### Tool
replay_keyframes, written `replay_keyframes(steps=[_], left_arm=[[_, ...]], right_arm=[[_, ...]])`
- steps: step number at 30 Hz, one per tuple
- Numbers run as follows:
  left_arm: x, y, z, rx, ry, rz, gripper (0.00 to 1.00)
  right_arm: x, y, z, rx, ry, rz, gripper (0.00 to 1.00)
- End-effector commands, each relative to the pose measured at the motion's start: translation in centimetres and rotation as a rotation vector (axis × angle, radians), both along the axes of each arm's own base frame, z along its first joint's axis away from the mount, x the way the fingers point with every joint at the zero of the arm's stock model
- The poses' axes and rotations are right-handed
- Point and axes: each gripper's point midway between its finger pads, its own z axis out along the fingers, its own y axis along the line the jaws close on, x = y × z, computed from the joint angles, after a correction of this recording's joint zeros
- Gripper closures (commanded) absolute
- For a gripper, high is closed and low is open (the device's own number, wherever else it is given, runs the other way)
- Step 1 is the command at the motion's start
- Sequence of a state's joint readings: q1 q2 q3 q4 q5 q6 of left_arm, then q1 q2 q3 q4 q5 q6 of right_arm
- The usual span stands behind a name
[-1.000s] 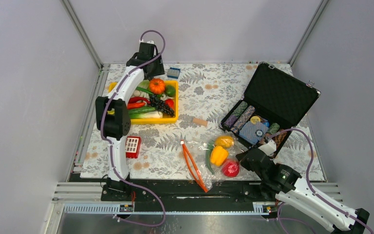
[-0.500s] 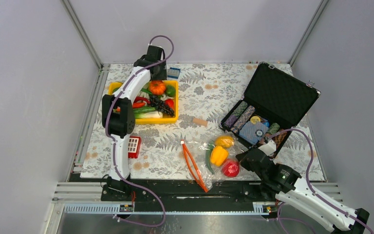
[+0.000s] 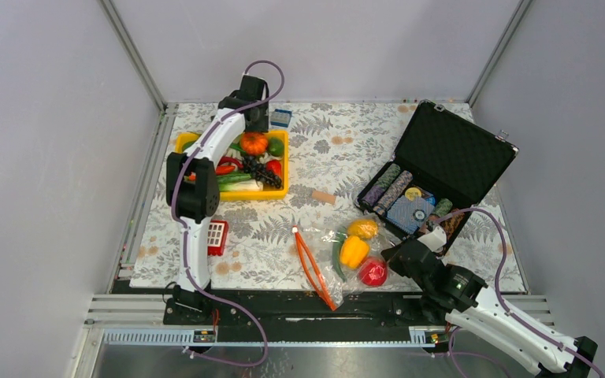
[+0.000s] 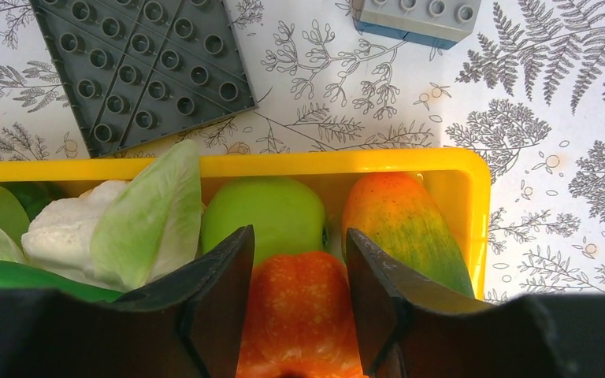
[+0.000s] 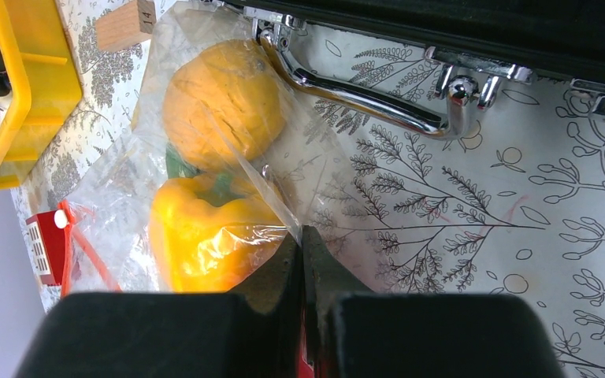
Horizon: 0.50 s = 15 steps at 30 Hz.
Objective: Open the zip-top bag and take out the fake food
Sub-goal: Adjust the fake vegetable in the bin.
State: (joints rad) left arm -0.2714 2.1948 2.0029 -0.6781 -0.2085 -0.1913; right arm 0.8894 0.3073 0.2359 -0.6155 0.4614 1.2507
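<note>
The zip-top bag (image 3: 339,264) lies at the front centre with its red-orange zip strip (image 3: 311,266) on its left. It holds a yellow bell pepper (image 3: 354,250), a yellow-orange round fruit (image 3: 363,228) and a green piece. A red apple (image 3: 373,272) lies at its right corner. My right gripper (image 3: 387,256) is shut on the bag's clear right edge (image 5: 283,213), beside the pepper (image 5: 205,236) and the fruit (image 5: 220,102). My left gripper (image 3: 254,124) is over the yellow bin (image 3: 285,185). Its jaws stand tight against an orange pumpkin (image 4: 298,315).
The bin (image 4: 378,164) holds a green apple (image 4: 264,216), lettuce, grapes and other food. Behind it are a grey baseplate (image 4: 146,67) and a blue brick (image 3: 281,118). An open black case (image 3: 453,150) with chip rolls is at the right. There is a red crate (image 3: 215,236) and a wooden block (image 3: 324,197).
My left arm has swung right over the bin's back edge, and the pumpkin has shifted slightly nearer. The right arm and the bag have not moved.
</note>
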Motion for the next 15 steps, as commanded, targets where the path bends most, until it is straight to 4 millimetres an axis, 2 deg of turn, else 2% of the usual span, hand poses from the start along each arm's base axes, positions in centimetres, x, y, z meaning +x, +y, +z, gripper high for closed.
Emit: replay_keyframes(steps=[1, 7, 15], left_arm=[[-0.7, 0.6, 1.3, 0.036, -0.015, 0.0, 0.54], [-1.8, 1.0, 1.2, 0.045, -0.005, 0.009, 0.54], [-1.8, 1.4, 2.1, 0.05, -0.03, 0.032, 0.5]], right_arm=[[0.0, -0.1, -0.2, -0.002, -0.002, -0.006, 1.0], [0.0, 0.2, -0.4, 0.008, 0.002, 0.0, 1.0], [0.0, 0.2, -0.3, 0.008, 0.001, 0.004, 1.0]])
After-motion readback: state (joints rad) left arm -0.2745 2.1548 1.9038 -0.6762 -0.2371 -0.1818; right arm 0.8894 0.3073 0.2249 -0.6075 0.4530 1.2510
